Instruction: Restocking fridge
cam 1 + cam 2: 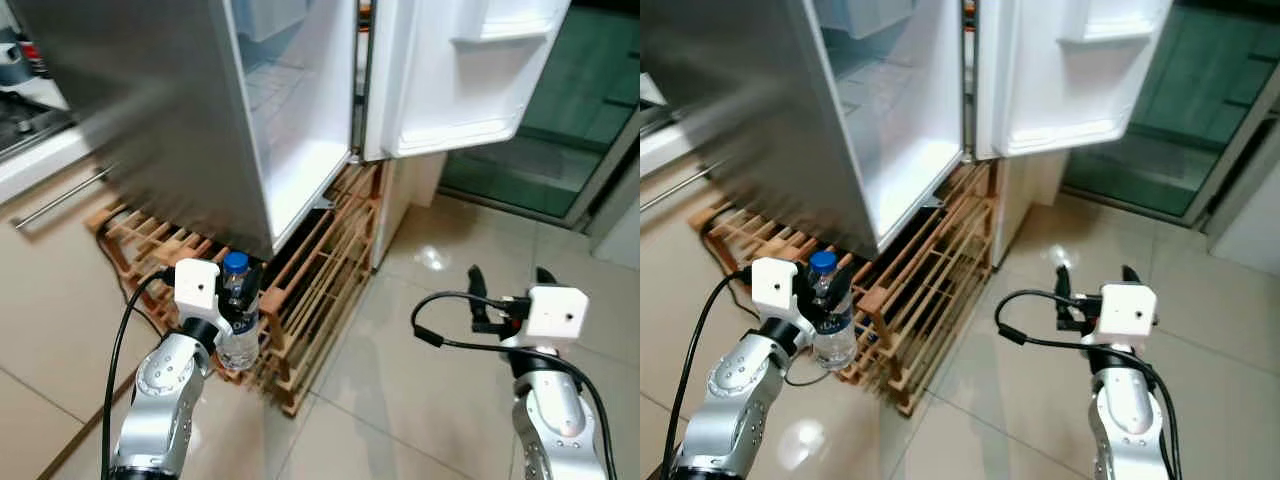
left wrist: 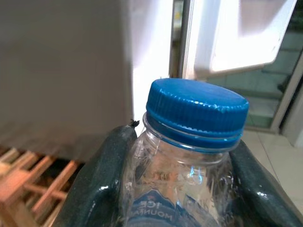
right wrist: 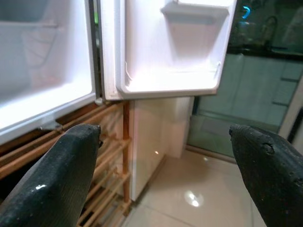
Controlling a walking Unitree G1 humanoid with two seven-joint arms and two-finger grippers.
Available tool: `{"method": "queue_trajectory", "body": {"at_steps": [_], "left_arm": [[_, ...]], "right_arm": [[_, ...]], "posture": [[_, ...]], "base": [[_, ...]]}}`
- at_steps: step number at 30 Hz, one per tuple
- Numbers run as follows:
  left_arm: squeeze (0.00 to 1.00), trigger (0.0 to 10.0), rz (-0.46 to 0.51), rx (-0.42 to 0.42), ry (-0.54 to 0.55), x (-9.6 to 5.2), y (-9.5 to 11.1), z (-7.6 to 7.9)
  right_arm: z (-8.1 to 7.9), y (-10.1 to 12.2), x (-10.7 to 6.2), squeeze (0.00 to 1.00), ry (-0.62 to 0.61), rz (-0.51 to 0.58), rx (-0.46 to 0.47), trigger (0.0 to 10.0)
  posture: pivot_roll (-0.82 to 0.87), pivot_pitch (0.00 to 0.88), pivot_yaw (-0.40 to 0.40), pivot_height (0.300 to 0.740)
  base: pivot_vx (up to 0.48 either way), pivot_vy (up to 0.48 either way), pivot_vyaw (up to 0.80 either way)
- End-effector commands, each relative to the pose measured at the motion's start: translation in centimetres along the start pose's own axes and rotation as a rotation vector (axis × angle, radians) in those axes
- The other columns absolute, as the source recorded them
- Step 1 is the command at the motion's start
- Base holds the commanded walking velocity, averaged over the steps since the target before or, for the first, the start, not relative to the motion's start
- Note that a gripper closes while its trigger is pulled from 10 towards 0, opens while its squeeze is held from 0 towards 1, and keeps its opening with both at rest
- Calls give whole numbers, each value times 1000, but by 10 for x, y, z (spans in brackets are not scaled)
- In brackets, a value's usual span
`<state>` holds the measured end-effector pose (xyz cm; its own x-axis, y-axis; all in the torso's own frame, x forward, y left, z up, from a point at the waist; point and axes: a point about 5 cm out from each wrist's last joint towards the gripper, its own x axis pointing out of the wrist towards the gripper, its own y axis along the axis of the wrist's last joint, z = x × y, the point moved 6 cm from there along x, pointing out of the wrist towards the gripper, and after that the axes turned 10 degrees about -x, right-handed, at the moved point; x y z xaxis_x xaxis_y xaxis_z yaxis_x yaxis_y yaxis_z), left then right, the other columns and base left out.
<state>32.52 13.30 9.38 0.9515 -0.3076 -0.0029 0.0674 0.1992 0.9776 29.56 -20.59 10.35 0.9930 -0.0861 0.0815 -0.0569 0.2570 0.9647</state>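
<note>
A clear water bottle (image 1: 238, 325) with a blue cap (image 2: 196, 109) stands upright in my left gripper (image 1: 240, 305), which is shut on it low at the left, in front of the fridge. The steel fridge (image 1: 180, 110) has its door (image 1: 455, 75) swung open, showing a white interior (image 1: 300, 110) with bare shelves. My right gripper (image 1: 508, 290) hangs open and empty over the floor at the right; its two black fingers (image 3: 52, 179) stand wide apart in the right wrist view, facing the open door's shelf (image 3: 165, 85).
The fridge stands on a wooden slatted pallet (image 1: 320, 290) that juts forward near the bottle. A kitchen counter and drawer handle (image 1: 60, 195) lie at the left. Glossy beige floor tiles (image 1: 430, 380) spread in front, with a dark glass doorway (image 1: 560, 130) at the right.
</note>
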Motion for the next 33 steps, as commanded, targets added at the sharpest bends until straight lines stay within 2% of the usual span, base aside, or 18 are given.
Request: {"method": "queue_trajectory", "body": {"at_steps": [1, 7, 15, 20, 23, 26, 27, 28, 33], "left_arm": [[0, 10000, 27, 4, -19, 11, 11, 11], [0, 10000, 21, -66, 61, 21, 12, -3], [0, 10000, 8, -54, 45, 34, 11, 6], [0, 10000, 3, -42, 61, 41, 11, 4], [0, 10000, -11, -24, 98, 44, 8, -3], [0, 10000, -59, 12, 144, 46, 1, -9], [0, 10000, -37, -3, 126, 46, 4, -7], [0, 10000, -22, 18, 99, 46, 7, -3], [0, 10000, -17, 27, 98, 47, 9, -3]], "right_arm": [[5, 1, 5, 0, -14, -6, -5, 10000], [0, 2, 5, 0, 9, -6, 6, 10000], [-1, -3, 4, 0, 13, -28, 9, 10000], [-1, -7, 2, 0, 14, -42, 12, 10000], [-2, -11, 1, 0, 14, -56, 16, 10000], [-2, -14, -1, 0, 12, -67, 21, 10000], [-2, -14, -1, 0, 11, -70, 21, 10000], [-1, -15, -2, 0, 9, -71, 27, 10000], [-1, -16, -2, 0, 8, -73, 17, 10000]], "posture": [[-92, 0, 66, 740], [-97, 0, 66, 740], [-106, 0, 65, 740], [-109, 0, 67, 740], [-108, 0, 68, 740], [-107, 0, 68, 740], [-107, 0, 68, 740], [-107, 0, 68, 740], [-109, 0, 65, 740]], "base": [[0, -446, 0], [0, -435, 0], [120, -418, 0], [244, -409, 0], [245, -409, 0], [86, -134, 0], [0, 0, 0], [266, -394, 0], [308, -361, 389]]}}
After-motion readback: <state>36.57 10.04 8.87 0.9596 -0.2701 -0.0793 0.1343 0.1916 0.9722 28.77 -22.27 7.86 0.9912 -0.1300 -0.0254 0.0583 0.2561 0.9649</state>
